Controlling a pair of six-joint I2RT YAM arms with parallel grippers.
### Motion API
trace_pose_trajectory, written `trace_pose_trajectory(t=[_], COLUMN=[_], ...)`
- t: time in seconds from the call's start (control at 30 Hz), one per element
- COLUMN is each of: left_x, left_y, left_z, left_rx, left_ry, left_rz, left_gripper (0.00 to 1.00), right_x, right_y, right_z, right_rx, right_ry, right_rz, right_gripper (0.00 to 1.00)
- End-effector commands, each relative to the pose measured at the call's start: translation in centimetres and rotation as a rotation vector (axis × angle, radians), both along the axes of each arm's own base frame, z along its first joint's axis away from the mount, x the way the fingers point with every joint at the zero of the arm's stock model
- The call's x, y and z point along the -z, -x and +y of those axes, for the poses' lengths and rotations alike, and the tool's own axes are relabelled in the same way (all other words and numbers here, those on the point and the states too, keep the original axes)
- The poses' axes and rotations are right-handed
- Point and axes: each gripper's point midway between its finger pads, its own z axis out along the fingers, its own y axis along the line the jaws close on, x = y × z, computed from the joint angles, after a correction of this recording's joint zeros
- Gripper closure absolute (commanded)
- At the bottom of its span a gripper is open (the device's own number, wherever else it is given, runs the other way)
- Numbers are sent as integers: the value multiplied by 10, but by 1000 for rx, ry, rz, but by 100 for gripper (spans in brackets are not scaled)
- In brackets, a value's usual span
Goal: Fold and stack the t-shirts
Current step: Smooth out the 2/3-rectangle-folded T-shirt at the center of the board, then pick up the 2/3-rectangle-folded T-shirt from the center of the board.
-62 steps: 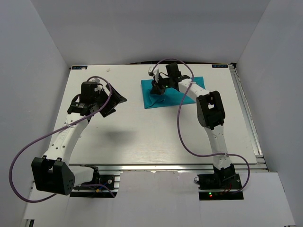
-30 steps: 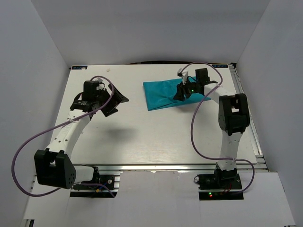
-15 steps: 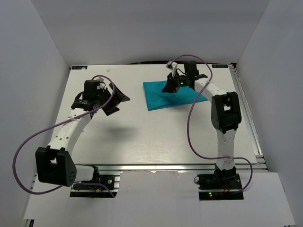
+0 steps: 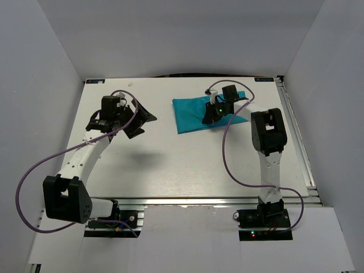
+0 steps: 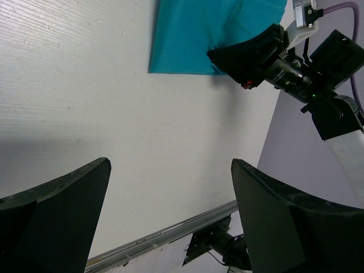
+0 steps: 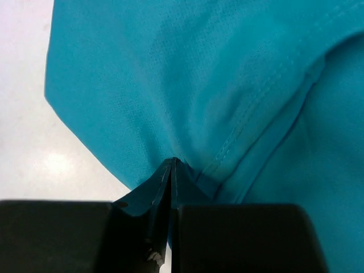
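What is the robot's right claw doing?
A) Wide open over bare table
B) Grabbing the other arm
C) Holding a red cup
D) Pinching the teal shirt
D: in the right wrist view, the right gripper has its jaws pressed together on a fold of the teal t-shirt.

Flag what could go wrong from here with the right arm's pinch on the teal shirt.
1. The right gripper is shut on the t-shirt only at its very tips, beside a stitched seam. The fabric may slip out on a lift.
2. The left gripper hangs open over bare table, away from the t-shirt. Nothing pins the cloth, so a pull could drag it all instead of folding it.
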Motion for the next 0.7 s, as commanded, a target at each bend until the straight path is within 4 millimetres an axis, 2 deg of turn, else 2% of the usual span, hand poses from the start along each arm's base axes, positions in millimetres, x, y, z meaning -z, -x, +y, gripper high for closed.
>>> trace_pose_trajectory(t=[0.0, 0.07, 0.17, 0.23, 0.3, 0.33, 0.37, 0.43, 0.47, 0.5, 0.57, 0.6, 0.67], left_x=[-1, 1, 3, 5, 4, 3, 2, 3, 2, 2, 3, 2, 3], left_y=[-4, -5, -7, -7, -10, -10, -11, -13, -14, -15, -15, -15, -16], left_z=[-4, -4, -5, -5, -6, -7, -6, -6, -6, -6, -6, -7, -6], left_rx=[16, 17, 25, 30, 35, 39, 38, 37, 36, 36, 34, 35, 31], left_ry=[17, 18, 17, 18, 17, 15, 17, 12, 14, 12, 17, 15, 17], left_rz=[-10, -3, 2, 5, 2, -1, -4, -7, -13, -15, -17, -23, -24], left_gripper=[2, 2, 2, 2, 2, 2, 2, 2, 2, 2, 2, 2, 2], right_x=[4, 10, 4, -19, -50, -66, -89, -116, -129, -134, -133, -126, -113], right_y=[12, 8, 3, 3, -2, 1, -3, -8, -14, -20, -32, -41, -56], right_z=[-18, -24, -23, -12, -9, -5, -10, -16, -29, -38, -67, -83, -117], right_rx=[36, 63, 49, -11, -45, -78, -77, -80, -55, -30, 46, 97, 193], right_ry=[34, 41, 5, -88, -138, -187, -204, -225, -223, -206, -163, -110, -38], right_rz=[48, 65, 54, 38, -18, -30, -71, -122, -152, -171, -176, -189, -189], right_gripper=[93, 93, 89, 81, 75, 69, 65, 55, 53, 48, 43, 37, 33])
